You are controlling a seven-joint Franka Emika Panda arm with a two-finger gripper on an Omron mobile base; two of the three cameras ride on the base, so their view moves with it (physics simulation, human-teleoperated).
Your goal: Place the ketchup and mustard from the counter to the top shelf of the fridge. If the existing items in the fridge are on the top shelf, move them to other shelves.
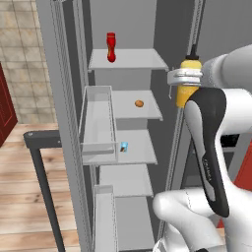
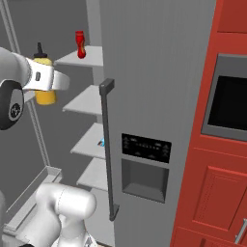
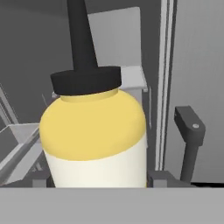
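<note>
Mustard (image 3: pixel 94 131) in gripper (image 1: pixel 186 78) nr fridge edge; ketchup (image 1: pixel 111 47) on top shelf (image 1: pixel 142 59).

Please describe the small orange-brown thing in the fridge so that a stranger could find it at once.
Look into the open fridge at its stack of pale grey shelves. The ketchup stands on the top shelf; the lump lies alone on the shelf just below. It is a low rounded orange-brown thing, much smaller than the bottle, and unlike the light blue item a shelf lower.
</note>
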